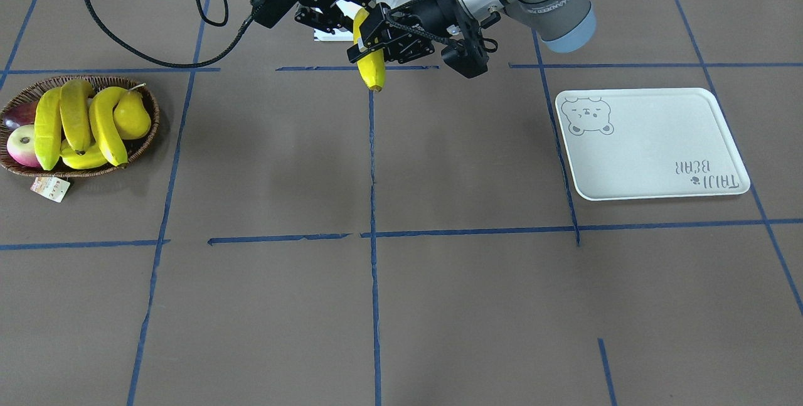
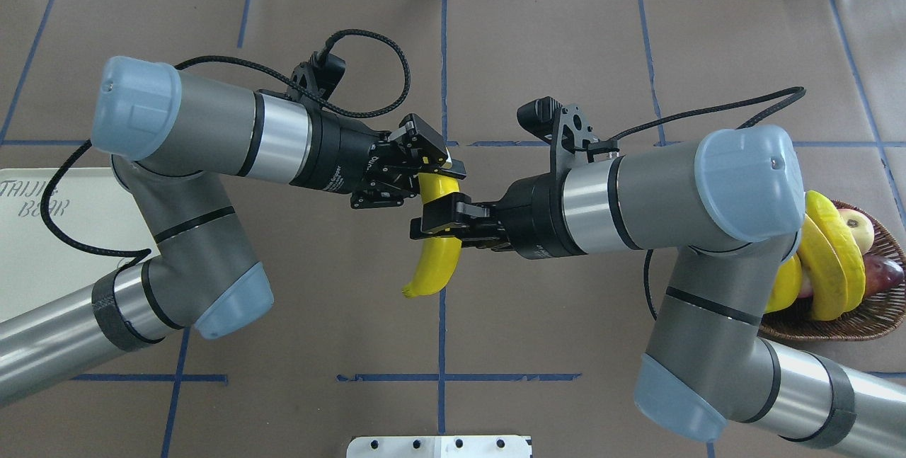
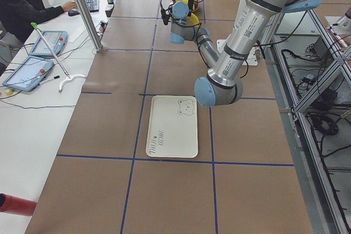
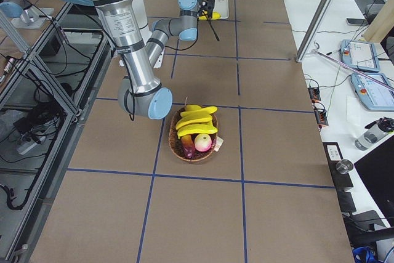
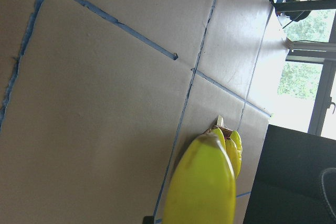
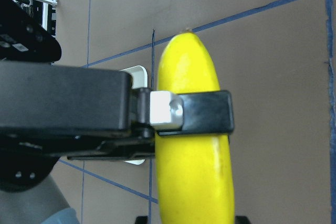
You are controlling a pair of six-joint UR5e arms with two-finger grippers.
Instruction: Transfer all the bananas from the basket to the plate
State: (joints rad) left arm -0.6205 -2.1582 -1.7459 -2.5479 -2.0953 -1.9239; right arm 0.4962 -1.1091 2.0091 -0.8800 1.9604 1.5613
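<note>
The step in hand was judged to be a mid-air hand-over of one banana (image 2: 436, 260), held at 12 o'clock of the front-facing view, above the table (image 1: 439, 305). It was well apart from both the basket (image 1: 150, 133) at 9 o'clock and the plate (image 1: 659, 142) at 3 o'clock. The right gripper (image 2: 442, 221), reaching in from the basket side, was closed across the banana's middle, with one finger of the left gripper lying flat over the peel in the right wrist view. The left gripper (image 2: 428, 175) had a finger on either side of the same banana, parted to about the fruit's thickness; whether it pressed firmly could not be told. To do the step well, the right gripper was not to open until the left grip was secure. It was then to open fully and back away toward 9 o'clock without dragging the glossy peel. The left gripper was next to carry the banana toward 3 o'clock, lower it onto a bare part of the plate and release it low and lying flat, so that the curved fruit would not roll off. Counts: one banana in the air; three bananas (image 1: 75, 114) countable in the basket, with a further yellow piece (image 1: 85, 159) beneath them that could not be identified; one pear (image 1: 132, 116); one red-and-yellow fruit (image 1: 22, 145); one dark purple fruit (image 1: 17, 115); one basket; one plate, on which no banana yet lay; two grippers.
</note>
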